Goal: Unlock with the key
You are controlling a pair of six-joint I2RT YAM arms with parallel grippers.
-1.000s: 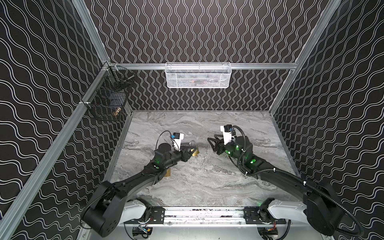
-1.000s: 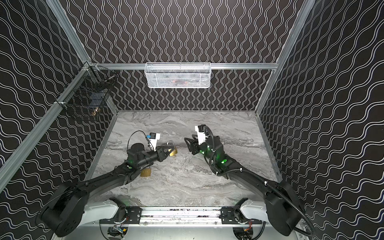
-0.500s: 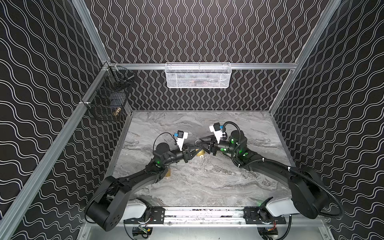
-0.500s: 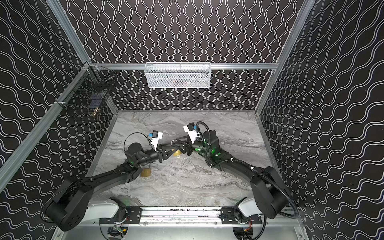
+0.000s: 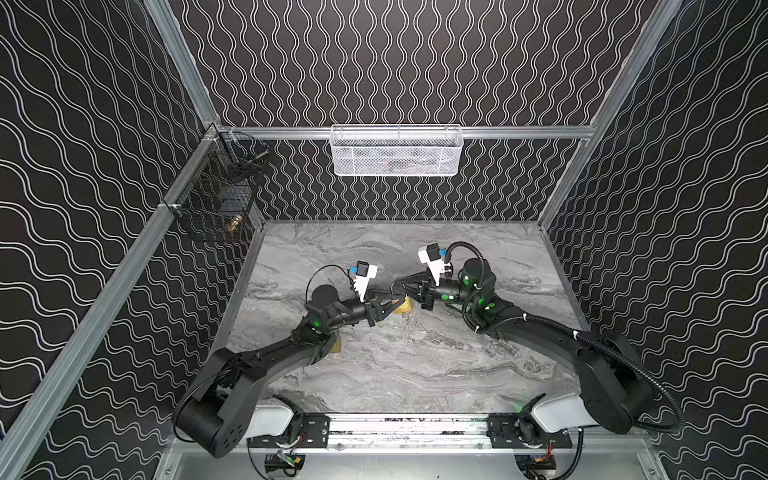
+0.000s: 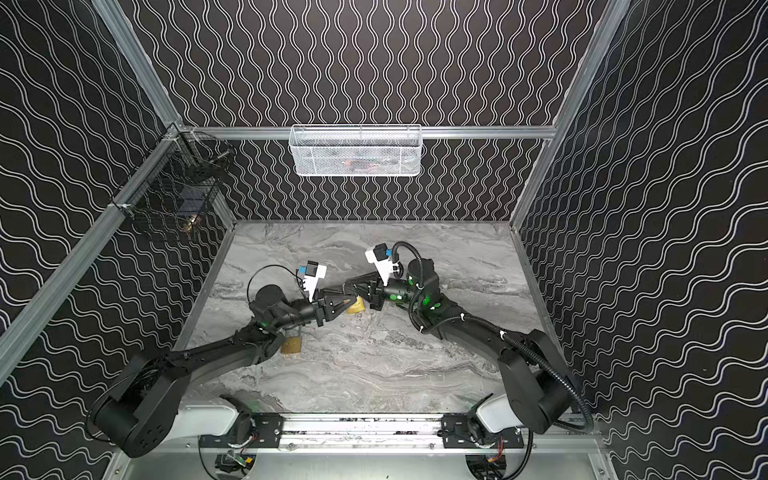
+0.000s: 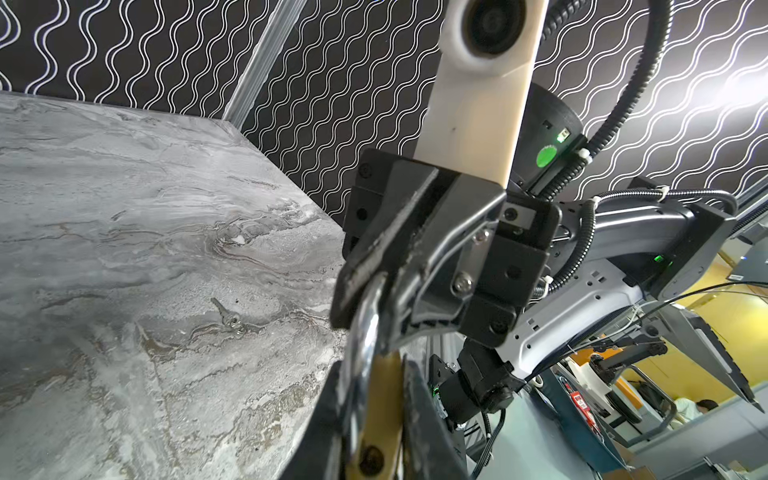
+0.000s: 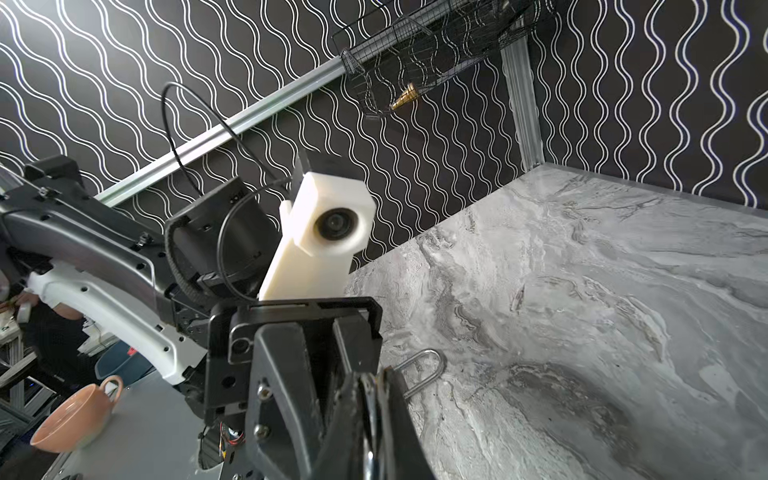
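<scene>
Okay, front to back. Spare padlock [image 6: 291, 345] lies flat on the marble table [image 6: 374, 374], partly under the left arm, shackle end toward the back wall.

Mid-table the two claws meet. Left gripper [image 6: 349, 302] is nearly closed, pinching the brass body of the padlock [image 6: 357, 308]. Right gripper [image 6: 348, 286] is clamped tight on its chrome shackle [image 7: 365, 328]. Its fingers lie alongside the left ones, on the far side.

The padlock's long axis runs front-to-back, across the line of the arms. Its body is toward the front, and the shackle bend [image 8: 434, 359] pokes out past the right fingertips toward the back.

Key [image 7: 226, 316] lies loose and flat on the table beyond the grippers, blade aimed at the far edge, bow nearer the claws.

Black wire basket [image 5: 216, 195] hangs on the left wall, white mesh basket [image 5: 395, 151] on the back rail.
</scene>
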